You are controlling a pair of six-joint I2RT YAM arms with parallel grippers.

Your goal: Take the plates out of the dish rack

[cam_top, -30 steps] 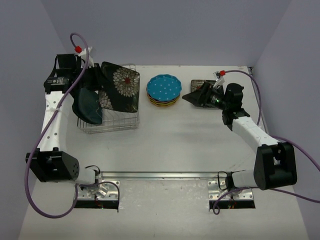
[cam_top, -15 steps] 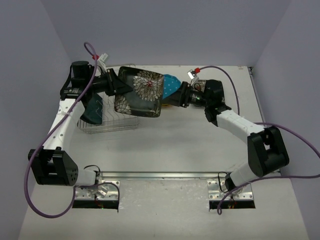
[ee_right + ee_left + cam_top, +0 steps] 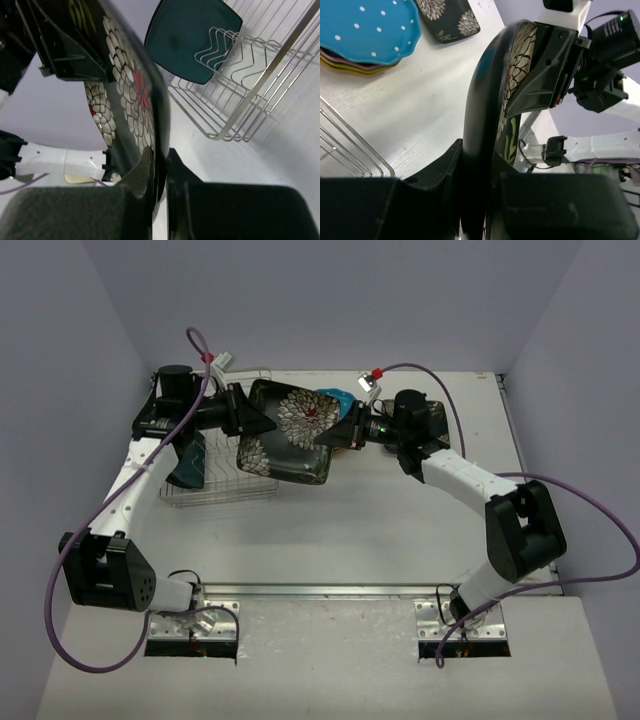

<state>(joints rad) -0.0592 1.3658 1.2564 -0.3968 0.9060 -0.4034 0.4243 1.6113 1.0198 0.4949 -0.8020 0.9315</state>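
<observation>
The floral plate (image 3: 290,435) hides most of the blue dotted plate (image 3: 334,398).

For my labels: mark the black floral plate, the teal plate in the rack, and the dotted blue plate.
black floral plate (image 3: 290,430): top external view, its patterned face.
teal plate (image 3: 180,40): right wrist view, middle of its face.
dotted blue plate (image 3: 367,27): left wrist view, its top face.
</observation>
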